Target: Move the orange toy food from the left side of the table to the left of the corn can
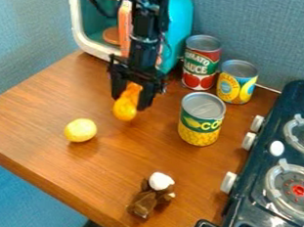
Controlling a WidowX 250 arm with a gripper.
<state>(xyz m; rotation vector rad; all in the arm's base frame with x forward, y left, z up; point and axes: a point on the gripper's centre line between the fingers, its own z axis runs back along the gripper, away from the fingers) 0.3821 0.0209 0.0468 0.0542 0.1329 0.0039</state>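
The black gripper (131, 100) hangs down over the upper middle of the wooden counter, in front of the teal toy microwave. It is shut on an orange-yellow object (125, 107), narrow at the top and rounder at the bottom, which sits between its fingers. Whether that object touches the counter, I cannot tell. A yellow lemon (81, 130) lies on the counter to the lower left of the gripper. To the right stands a corn can (201, 120). Near the front edge lies a brown toy (151, 198) with a white, round top.
The teal and white microwave (178, 26) stands behind the arm with its door open. A tomato sauce can (200, 62) and a yellow-blue can (236, 81) stand at the back. Along the right side is a dark toy stove (276, 202) with white knobs.
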